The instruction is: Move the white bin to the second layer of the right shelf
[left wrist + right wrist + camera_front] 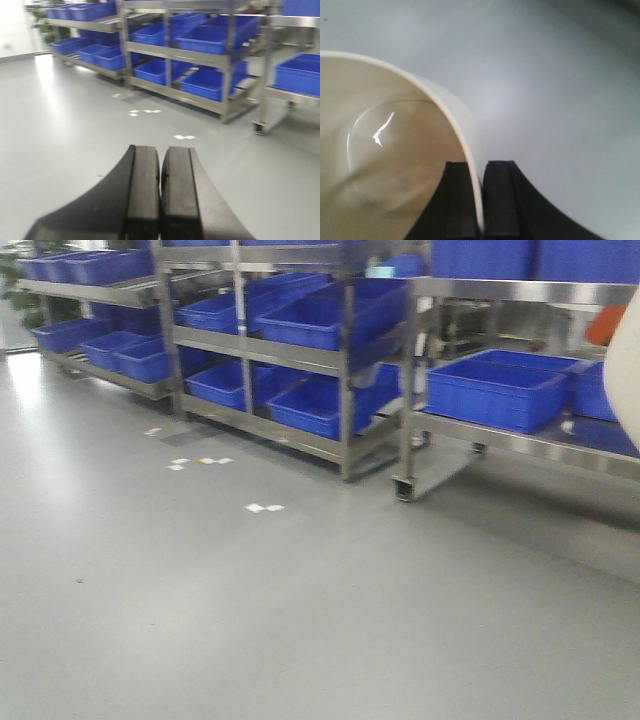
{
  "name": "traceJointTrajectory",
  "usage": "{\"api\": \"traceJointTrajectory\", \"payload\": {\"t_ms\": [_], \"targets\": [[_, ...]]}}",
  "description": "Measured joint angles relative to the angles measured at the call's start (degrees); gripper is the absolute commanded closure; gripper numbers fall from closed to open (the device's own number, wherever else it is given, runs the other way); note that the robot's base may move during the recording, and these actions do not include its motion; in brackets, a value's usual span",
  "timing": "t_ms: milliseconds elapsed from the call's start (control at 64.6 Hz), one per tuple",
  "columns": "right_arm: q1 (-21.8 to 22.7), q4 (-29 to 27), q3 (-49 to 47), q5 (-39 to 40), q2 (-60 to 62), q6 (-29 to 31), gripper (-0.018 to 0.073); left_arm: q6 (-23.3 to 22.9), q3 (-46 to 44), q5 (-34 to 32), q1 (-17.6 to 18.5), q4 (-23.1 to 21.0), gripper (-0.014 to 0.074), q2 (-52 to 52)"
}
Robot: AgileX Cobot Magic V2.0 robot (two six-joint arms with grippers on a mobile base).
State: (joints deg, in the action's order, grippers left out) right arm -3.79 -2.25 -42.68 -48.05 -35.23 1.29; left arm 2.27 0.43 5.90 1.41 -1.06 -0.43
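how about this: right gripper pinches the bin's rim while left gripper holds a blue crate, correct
No. The left gripper is shut on nothing, per the left wrist view; the crates sit on the racks. The right gripper does pinch the rim of the bin.

Left pincer [160, 156] pressed closed; blue crates [210, 39] on steel racks [200, 54]

Likely a warehouse: steel racks [347, 390] of blue crates [495, 392] on grey floor [250, 620].

Left hand [160, 156] closed and empty; right hand [476, 169] pinching the white bin [395, 135].
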Motion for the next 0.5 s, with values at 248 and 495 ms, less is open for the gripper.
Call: {"api": "traceJointTrajectory", "payload": {"t_ms": [248,495], "targets": [[0.0,0.0,0.0,0.0,0.0,0.0,0.0505,0.0,0.0,0.0,0.0,0.0,0.0512,0.0],[0.0,0.0,0.0,0.0,0.0,0.0,0.0505,0.0,0.0,0.0,0.0,0.0,0.0512,0.0]]}}
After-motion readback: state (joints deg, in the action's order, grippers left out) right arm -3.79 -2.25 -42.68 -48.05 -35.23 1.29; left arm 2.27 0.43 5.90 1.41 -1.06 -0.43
